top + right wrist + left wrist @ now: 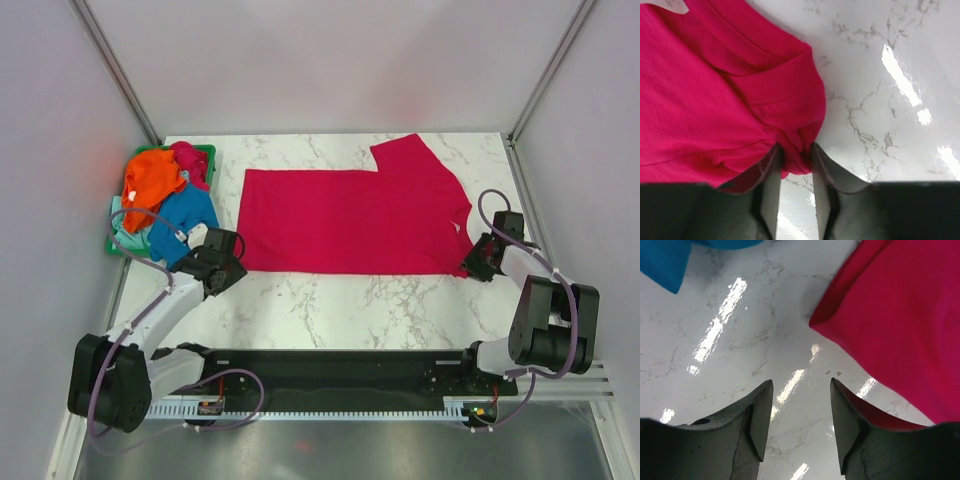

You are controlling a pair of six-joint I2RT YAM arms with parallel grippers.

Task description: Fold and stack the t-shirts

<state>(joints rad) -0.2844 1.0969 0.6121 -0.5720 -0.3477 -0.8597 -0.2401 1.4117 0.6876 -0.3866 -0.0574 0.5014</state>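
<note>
One magenta tee (350,220), corner w/in R end effector (796,152).

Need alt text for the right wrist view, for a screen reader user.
The right gripper pinches a bunched edge of the magenta-red t-shirt between its two dark fingers at bottom centre. The shirt fills the upper left of the view, and bare white marble table shows on the right.

Marble table (330,300) carries a magenta-red t-shirt (350,220) — plus a green basket (207,153).
</note>
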